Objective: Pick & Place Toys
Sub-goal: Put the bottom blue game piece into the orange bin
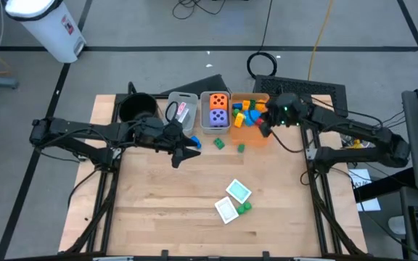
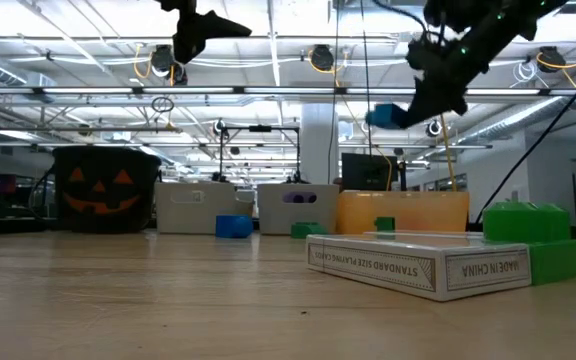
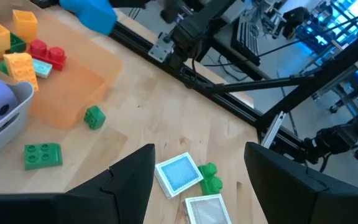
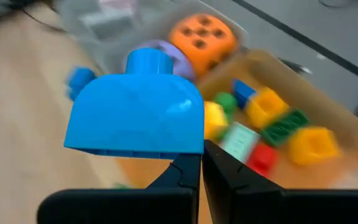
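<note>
Holding blue block (image 4: 138, 109) in our right claw (image 4: 201, 163) above the orange bin (image 1: 256, 135); we should centre over it before release. Left claw (image 3: 197, 180) hangs wide over the desk (image 1: 194, 210).

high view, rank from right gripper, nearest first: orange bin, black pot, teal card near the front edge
From the right gripper, which holds a blue block:
1. Orange bin: right under and beside the gripper, at the back of the table.
2. Teal card: toward the front, middle of the table.
3. Black pot: back left corner, past the grey bins.
</note>
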`<state>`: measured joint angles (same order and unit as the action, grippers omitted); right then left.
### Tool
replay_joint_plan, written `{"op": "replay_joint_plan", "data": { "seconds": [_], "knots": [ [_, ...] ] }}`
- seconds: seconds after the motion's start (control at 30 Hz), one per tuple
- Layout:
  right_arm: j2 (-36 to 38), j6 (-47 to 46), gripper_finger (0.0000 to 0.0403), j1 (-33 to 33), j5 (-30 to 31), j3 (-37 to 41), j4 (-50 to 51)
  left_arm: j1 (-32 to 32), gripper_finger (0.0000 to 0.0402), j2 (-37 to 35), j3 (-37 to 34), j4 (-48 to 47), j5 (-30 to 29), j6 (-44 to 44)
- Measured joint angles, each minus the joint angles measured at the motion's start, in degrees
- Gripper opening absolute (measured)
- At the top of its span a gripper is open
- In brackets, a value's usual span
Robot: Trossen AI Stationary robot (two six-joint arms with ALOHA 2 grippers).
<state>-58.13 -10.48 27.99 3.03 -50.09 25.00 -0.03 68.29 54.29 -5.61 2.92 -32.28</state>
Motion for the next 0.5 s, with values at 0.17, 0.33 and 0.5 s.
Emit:
{"op": "replay_joint_plan", "data": {
  "seconds": [0.17,0.33,0.5],
  "knots": [
    [-2.9,5.8,0.0000,6.7,-0.2,0.0,4.0,0.0,0.0255,0.0,0.0,-0.1,0.0,-0.9],
    [-9.3,9.7,0.0000,10.3,-3.3,0.0,2.6,0.3,0.0255,0.0,0.0,-0.1,0.0,-1.4],
    [-15.6,11.5,0.0000,11.5,-3.4,0.0,-0.1,1.4,0.0255,0.0,0.0,-0.1,0.5,-2.5]
  ]
}}
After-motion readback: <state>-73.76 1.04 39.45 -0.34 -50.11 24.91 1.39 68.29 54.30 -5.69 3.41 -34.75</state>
